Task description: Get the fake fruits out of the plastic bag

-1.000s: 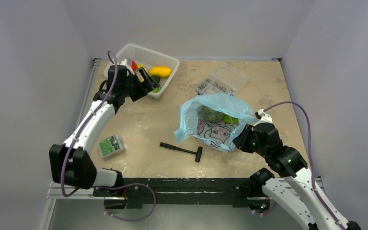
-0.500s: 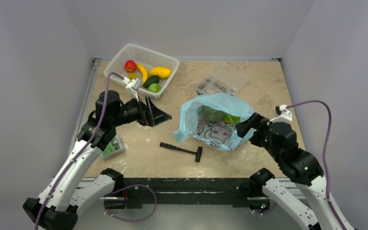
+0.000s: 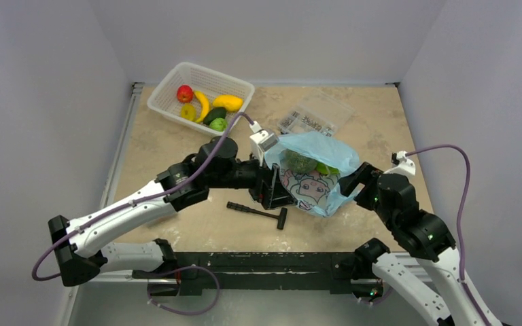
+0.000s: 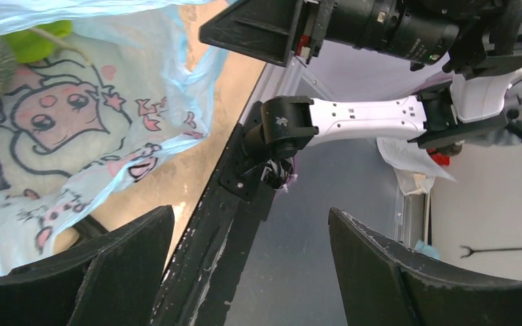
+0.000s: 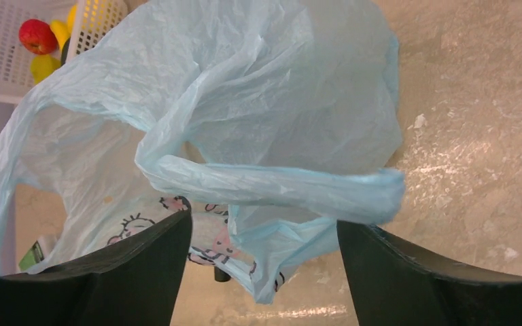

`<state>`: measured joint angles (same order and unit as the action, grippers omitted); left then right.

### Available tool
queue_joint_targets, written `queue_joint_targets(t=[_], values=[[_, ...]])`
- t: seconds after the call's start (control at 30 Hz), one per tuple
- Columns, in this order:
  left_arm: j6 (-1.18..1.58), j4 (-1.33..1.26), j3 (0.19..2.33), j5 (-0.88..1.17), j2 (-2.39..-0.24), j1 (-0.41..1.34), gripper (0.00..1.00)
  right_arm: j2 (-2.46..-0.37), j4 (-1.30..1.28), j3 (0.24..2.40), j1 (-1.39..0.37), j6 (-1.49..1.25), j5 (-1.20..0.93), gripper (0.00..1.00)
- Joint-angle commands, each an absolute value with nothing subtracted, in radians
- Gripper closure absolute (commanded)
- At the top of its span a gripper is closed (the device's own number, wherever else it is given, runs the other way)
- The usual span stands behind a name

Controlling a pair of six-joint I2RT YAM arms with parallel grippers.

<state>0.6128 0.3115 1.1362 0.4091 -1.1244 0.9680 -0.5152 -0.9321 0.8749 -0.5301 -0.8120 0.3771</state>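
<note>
The light-blue plastic bag sat right of centre on the worktop, mouth open toward the near side and cartoon print facing up. From the top view only two of the fake fruits showed in its mouth: a rough dark-green piece and a bright green piece just beside it. Both were half buried under the crinkly rim, so I couldn't tell if anything lay deeper in. More fruit was in the white mesh basket at the far left corner: a red fruit, a banana, an orange-yellow oval, and some green bits jammed by the near wall that were hard to tell apart. The left end effector was at the bag's left edge, fingers apart with nothing between them. Its wrist camera cut both fingers off at the bottom and caught only part of the printed side. The right end effector was at the bag's right edge, fingers spread too, with a fold of bag hanging in the gap. Couldn't tell whether either finger touched the plastic. A black T-shaped tool lay just in front of the bag. A clear box sat behind it, contents too small to make out.
</note>
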Motion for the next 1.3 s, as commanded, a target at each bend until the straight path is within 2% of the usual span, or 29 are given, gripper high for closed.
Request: queue_joint_targets(t=[0.0, 0.17, 0.37, 0.5, 0.53, 0.57, 0.7, 0.73, 0.87, 1.0, 1.27], values=[[0.534, 0.297, 1.243, 0.303, -1.182, 1.068, 0.17, -0.513, -0.905, 0.898, -0.531, -0.778, 0.343, 0.17], [0.539, 0.275, 1.278, 0.331, -1.229, 1.091, 0.17, -0.61, -0.755, 0.865, -0.53, -0.639, 0.169, 0.18], [0.606, 0.206, 1.256, 0.402, -1.239, 1.093, 0.17, -0.783, -0.841, 0.935, -0.53, -0.724, 0.42, 0.15], [0.615, 0.202, 1.243, 0.401, -1.235, 1.098, 0.17, -0.817, -0.859, 0.943, -0.531, -0.757, 0.533, 0.16], [0.616, 0.201, 1.242, 0.4, -1.236, 1.1, 0.17, -0.815, -0.851, 0.938, -0.532, -0.754, 0.542, 0.21], [0.616, 0.201, 1.241, 0.396, -1.239, 1.101, 0.17, -0.811, -0.841, 0.932, -0.531, -0.75, 0.549, 0.3], [0.601, 0.234, 1.268, 0.364, -1.271, 1.111, 0.17, -0.771, -0.832, 0.91, -0.532, -0.734, 0.527, 0.9], [0.596, 0.252, 1.276, 0.335, -1.278, 1.117, 0.17, -0.755, -0.841, 0.912, -0.53, -0.723, 0.501, 1.0], [0.599, 0.182, 1.241, 0.243, -1.282, 1.148, 0.19, -0.704, -0.896, 0.927, -0.532, -0.76, 0.346, 1.0], [0.585, 0.086, 1.209, 0.197, -1.321, 1.181, 0.25, -0.685, -0.978, 0.914, -0.532, -0.748, 0.213, 1.0], [0.546, 0.124, 1.262, 0.113, -1.478, 1.211, 0.32, -0.72, -1.139, 0.854, -0.532, -0.719, 0.144, 1.0]])
